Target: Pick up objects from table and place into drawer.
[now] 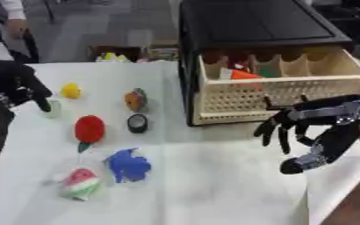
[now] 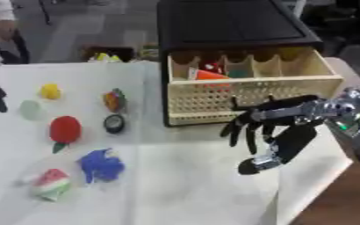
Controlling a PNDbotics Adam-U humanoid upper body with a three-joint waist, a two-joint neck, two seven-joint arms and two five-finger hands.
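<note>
Right hand [image 2: 279,127], fingers spread and empty, hanging before the pulled-out cream perforated drawer [image 1: 279,94]. Toys on the white-covered worktop [image 1: 214,184], nearest the blue crumpled one [image 1: 127,165], well to its left. Left hand [image 1: 18,85] at the left edge, nearer them, fingers curled, apparently empty.

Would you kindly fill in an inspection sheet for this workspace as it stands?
Surface: white cloth over the table.
Job's things: drawer pulled open, some items already inside; on the cloth a yellow piece, red fruit, blue item, watermelon slice, round black item, orange round item.
Clutter: small pale item.
Hands: right hand open before the drawer, fingers down; left hand at left edge, fingers unclear.
Cables: nothing seen.
Surroundings: black cabinet.
</note>
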